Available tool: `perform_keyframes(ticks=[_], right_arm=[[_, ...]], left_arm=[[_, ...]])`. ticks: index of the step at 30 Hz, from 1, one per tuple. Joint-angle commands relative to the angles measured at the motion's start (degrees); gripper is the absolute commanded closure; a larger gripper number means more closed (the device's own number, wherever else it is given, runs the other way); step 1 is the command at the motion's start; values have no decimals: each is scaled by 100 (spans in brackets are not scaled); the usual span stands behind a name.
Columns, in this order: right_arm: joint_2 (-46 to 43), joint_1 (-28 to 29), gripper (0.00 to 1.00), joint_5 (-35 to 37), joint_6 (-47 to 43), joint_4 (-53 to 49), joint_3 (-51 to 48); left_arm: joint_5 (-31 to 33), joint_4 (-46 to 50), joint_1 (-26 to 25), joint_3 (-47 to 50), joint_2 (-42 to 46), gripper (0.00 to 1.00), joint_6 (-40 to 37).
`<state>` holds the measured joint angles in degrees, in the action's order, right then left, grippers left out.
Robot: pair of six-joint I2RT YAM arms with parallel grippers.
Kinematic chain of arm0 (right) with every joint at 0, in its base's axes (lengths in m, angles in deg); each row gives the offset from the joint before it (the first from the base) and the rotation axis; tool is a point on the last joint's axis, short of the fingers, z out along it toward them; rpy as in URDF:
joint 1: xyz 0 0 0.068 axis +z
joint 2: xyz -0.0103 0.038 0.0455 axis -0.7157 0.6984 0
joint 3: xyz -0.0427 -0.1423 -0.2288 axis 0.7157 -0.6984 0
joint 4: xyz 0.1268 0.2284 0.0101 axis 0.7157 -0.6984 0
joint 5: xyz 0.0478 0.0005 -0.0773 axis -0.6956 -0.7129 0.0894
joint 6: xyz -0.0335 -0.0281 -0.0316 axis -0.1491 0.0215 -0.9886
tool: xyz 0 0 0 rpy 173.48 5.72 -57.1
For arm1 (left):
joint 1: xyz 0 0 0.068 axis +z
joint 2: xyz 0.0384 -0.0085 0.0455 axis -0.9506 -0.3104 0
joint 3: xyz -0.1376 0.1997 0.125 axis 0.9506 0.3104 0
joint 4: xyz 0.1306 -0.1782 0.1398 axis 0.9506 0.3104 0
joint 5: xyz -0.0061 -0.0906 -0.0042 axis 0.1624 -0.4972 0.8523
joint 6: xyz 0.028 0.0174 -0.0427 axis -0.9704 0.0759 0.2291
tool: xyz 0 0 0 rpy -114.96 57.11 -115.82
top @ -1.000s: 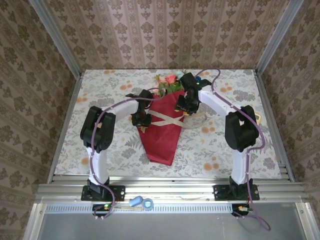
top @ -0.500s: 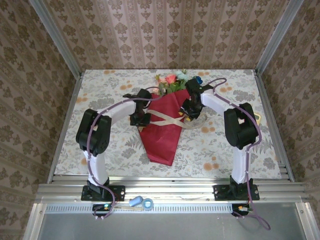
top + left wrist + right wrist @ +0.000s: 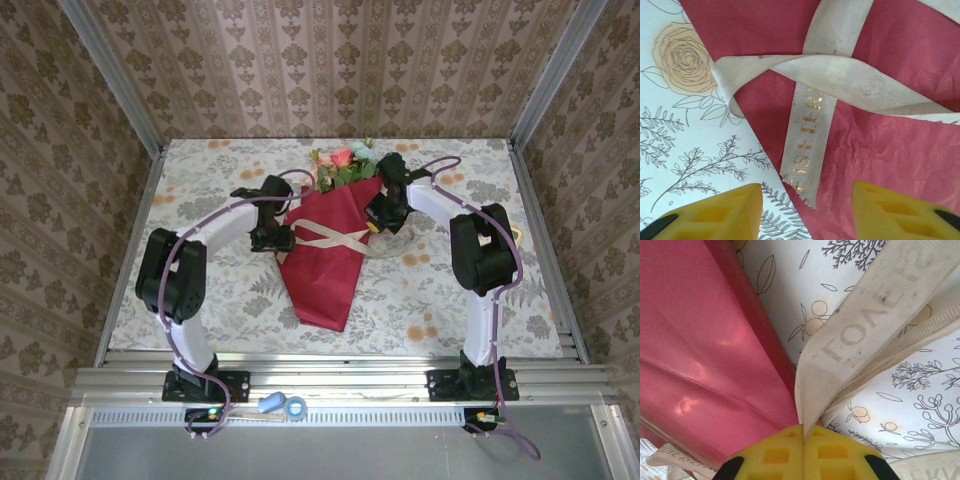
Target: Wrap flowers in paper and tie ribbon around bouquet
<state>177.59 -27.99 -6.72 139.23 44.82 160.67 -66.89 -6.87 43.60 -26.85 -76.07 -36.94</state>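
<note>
Bouquet lies mid-table, ribbon crossed over its red cone. Right fingers pinch one strand shut. Left fingers gape empty above the loose tail. We judge we should grip that tail near its tip, then pull both sides evenly so the cone does not slide.

The bouquet is lying on the table between the left claw and the right claw, with the ribbon crossing on top of it.
</note>
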Motion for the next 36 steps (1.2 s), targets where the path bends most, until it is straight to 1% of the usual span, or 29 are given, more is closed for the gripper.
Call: perform_keyframes(ticks=[1,6,11,17,18,23,25,26,27,29,33,35,36], right_arm=[[-18,0,100,63,69,22,-107],[-33,-2,100,60,40,4,-107],[-45,-3,100,38,49,55,-160],[-56,-2,100,36,48,78,-149],[-53,-5,100,27,33,74,-146],[-53,4,100,26,31,88,-149],[-49,-3,100,18,20,84,-159],[-49,3,100,18,14,87,-158],[-44,7,100,17,12,87,-155],[-50,4,100,17,10,88,-168],[-42,1,100,-4,6,94,-152],[-34,2,100,-8,8,96,-152],[-32,-2,100,-8,5,90,-150]], left_arm=[[-97,29,-29,-82,-324,47,-322],[77,2,-34,-240,-650,44,-432],[207,-57,-42,-381,-889,51,-491],[250,-88,-42,-350,-945,72,-501],[261,-85,-42,-341,-936,74,-515],[352,-13,-42,-331,-852,74,-544],[403,9,-42,-313,-791,72,-554],[459,41,-43,-313,-767,67,-555],[487,60,-42,-313,-747,65,-561],[504,71,-42,-305,-745,65,-589],[435,80,-52,-357,-822,68,-611],[402,63,-54,-365,-847,72,-603],[378,58,-60,-365,-864,76,-607]])
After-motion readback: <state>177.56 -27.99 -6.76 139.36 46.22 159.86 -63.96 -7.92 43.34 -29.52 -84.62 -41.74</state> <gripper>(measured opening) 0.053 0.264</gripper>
